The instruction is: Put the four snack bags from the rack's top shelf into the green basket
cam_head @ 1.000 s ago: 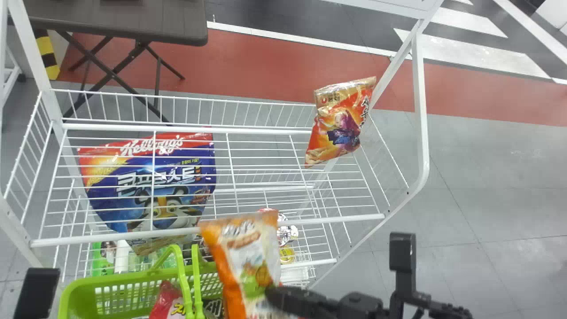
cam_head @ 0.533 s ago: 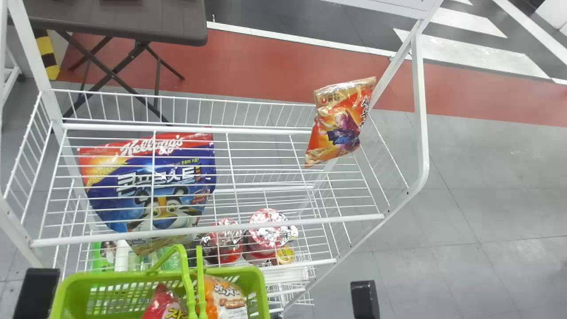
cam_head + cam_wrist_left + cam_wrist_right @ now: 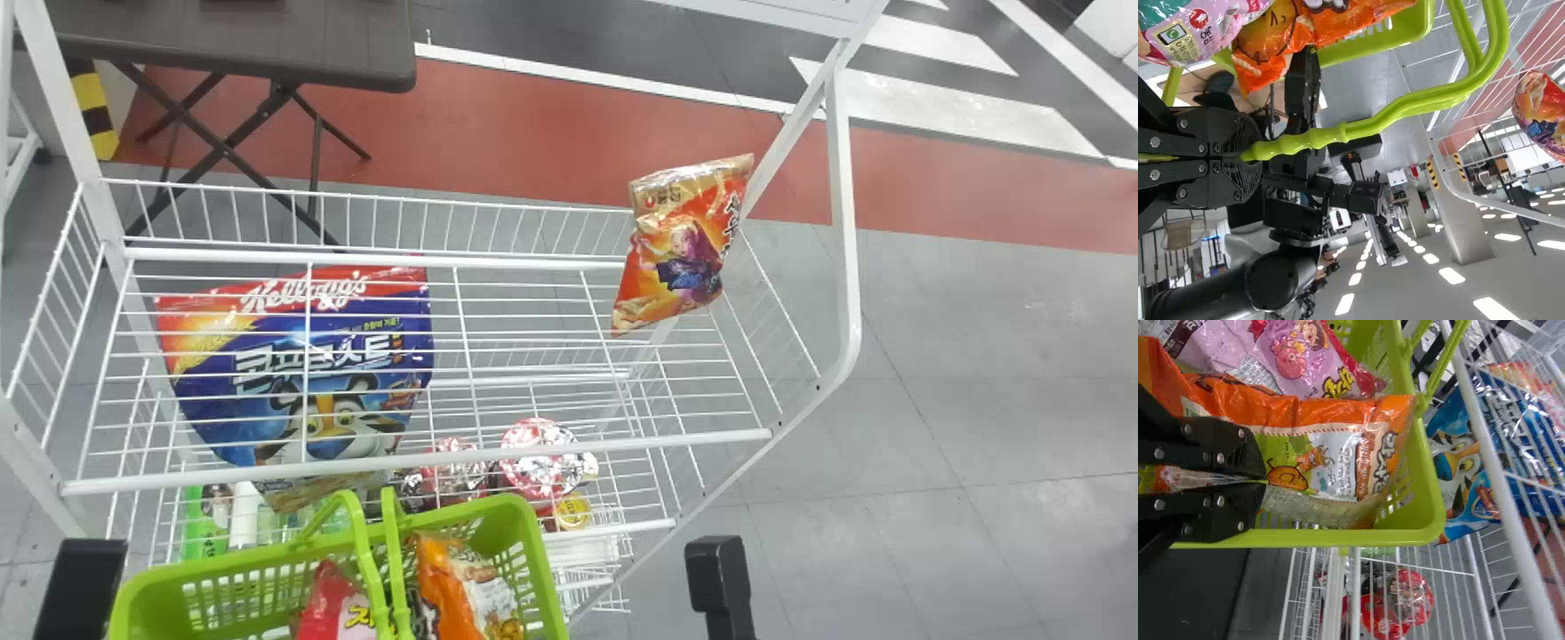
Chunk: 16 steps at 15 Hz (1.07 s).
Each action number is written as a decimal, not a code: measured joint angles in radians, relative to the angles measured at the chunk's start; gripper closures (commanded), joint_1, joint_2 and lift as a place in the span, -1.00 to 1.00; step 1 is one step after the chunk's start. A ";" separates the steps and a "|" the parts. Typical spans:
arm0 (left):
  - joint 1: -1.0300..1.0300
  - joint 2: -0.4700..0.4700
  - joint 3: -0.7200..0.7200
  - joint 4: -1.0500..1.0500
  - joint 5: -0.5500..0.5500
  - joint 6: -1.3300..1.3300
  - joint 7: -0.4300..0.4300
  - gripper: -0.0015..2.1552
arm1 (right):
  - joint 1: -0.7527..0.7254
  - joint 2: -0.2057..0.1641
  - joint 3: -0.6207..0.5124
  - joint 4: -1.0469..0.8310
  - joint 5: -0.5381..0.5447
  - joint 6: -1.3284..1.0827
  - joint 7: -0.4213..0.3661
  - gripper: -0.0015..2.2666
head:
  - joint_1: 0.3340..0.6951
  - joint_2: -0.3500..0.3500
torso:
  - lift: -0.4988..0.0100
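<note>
Orange-white snack bag (image 3: 449,587) has green patch and cartoon figures, foil shiny and creased. It's sitting in green basket (image 3: 493,520), pinched narrow by right tool (image 3: 1265,481). Pink-red bag (image 3: 327,609) beside it, same basket. Left tool (image 3: 1250,157) clamped on basket handle (image 3: 1371,123). Red-orange bag with tan top (image 3: 680,244) leans at rack's (image 3: 462,453) right end, pretty crinkly.

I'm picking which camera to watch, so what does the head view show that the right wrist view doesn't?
Head view: the orange-and-red snack bag on the rack's top shelf.
Right wrist view: the right tool, closed on the orange-and-white snack bag.
Both: that bag, the pink snack bag, the green basket and the blue cereal bag.
</note>
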State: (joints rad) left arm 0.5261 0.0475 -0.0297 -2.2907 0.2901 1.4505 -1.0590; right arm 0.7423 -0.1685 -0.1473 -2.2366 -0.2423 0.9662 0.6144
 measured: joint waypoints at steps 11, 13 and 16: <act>-0.002 0.000 -0.034 0.000 -0.013 0.000 0.002 0.99 | -0.235 0.066 -0.094 0.125 0.014 -0.697 -0.223 -0.94 | 1.00 -1.00 | 0.96; -0.002 0.001 -0.045 0.002 -0.020 0.000 0.002 0.99 | -0.373 0.075 -0.093 0.237 0.063 -0.742 -0.283 -0.94 | 1.00 -1.00 | 0.96; -0.002 0.007 -0.047 0.002 -0.022 0.000 0.002 0.99 | -0.550 0.076 -0.093 0.402 0.141 -0.748 -0.335 -0.94 | 1.00 -1.00 | 0.96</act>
State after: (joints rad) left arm 0.5245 0.0543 -0.0764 -2.2884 0.2685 1.4505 -1.0568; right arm 0.1922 -0.0921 -0.2404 -1.8346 -0.1011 0.2184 0.2791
